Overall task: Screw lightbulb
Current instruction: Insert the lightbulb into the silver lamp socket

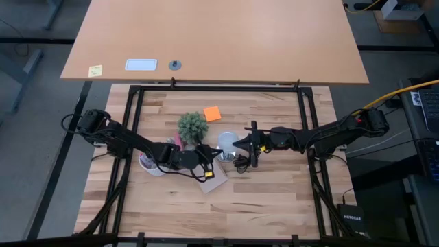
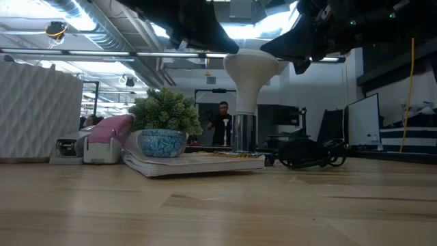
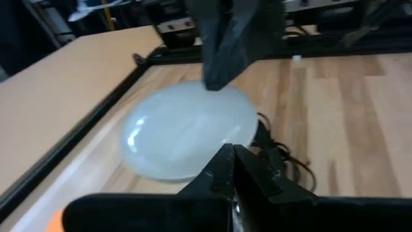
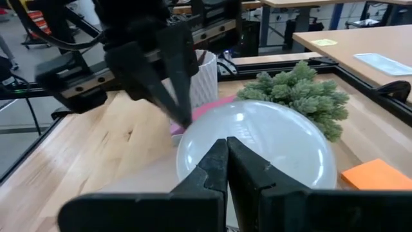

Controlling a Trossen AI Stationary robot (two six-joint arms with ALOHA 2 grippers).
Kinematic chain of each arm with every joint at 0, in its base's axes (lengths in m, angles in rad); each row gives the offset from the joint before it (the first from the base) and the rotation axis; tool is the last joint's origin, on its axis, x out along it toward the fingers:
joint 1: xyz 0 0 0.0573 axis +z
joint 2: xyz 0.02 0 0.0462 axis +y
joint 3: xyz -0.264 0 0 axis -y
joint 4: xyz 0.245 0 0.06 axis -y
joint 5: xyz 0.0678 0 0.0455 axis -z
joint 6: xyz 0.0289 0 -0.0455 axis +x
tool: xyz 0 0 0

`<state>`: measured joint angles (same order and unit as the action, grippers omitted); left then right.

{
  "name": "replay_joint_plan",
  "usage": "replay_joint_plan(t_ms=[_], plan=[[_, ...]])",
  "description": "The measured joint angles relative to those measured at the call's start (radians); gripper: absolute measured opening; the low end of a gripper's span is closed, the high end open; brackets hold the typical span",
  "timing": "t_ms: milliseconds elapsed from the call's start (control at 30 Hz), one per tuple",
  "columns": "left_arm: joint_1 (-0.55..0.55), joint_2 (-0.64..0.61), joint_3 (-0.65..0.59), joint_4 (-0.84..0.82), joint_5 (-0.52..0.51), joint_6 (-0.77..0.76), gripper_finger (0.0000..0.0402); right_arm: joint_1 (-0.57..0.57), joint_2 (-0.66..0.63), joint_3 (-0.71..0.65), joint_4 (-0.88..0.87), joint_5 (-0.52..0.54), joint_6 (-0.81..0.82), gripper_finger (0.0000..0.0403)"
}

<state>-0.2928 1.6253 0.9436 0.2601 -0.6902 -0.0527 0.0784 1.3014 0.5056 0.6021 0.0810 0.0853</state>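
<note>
Wooden bench [image 1: 274,199]: one lightbulb [image 1: 227,143] upright between two closed, empty pincers, left pincer [image 1: 208,155], right pincer [image 1: 238,143].

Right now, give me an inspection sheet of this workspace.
Surface: wooden table inside a black frame; a second tan table behind.
Job's things: lightbulb stands upright, globe up, neck in a shiny socket.
Clutter: potted plant, orange note, book under the plant, white cup, pink stapler.
Grippers: left gripper shut, by the bulb; right gripper shut, at the bulb's other side. Neither visibly holds it.
Cables: black cord coiled on the table beside the socket; yellow cable off the table at right.
Surroundings: person standing far behind; monitors at right.
</note>
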Motion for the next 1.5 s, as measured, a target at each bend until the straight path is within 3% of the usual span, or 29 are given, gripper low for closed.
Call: replay_joint_plan(t_ms=[167,467,833,1167,1500], plan=[[0.000,-0.001,0.000,-0.014,-0.057,-0.002,0.0000,0.000,0.000,0.000,0.000,-0.032,0.000,0.0012],[0.000,-0.001,0.000,-0.011,-0.065,0.002,0.0000,0.000,0.000,0.000,0.001,-0.038,0.000,0.0012],[0.000,-0.001,-0.002,0.128,-0.062,0.121,0.0000,0.000,0.001,0.000,0.004,-0.039,0.000,0.0012],[0.070,-0.001,-0.002,0.111,0.010,0.110,0.0000,0.000,0.002,-0.001,0.020,-0.038,0.000,0.0012],[0.076,-0.004,0.003,0.019,0.006,0.032,0.0000,0.000,0.001,-0.001,0.043,0.002,-0.001,0.0012]])
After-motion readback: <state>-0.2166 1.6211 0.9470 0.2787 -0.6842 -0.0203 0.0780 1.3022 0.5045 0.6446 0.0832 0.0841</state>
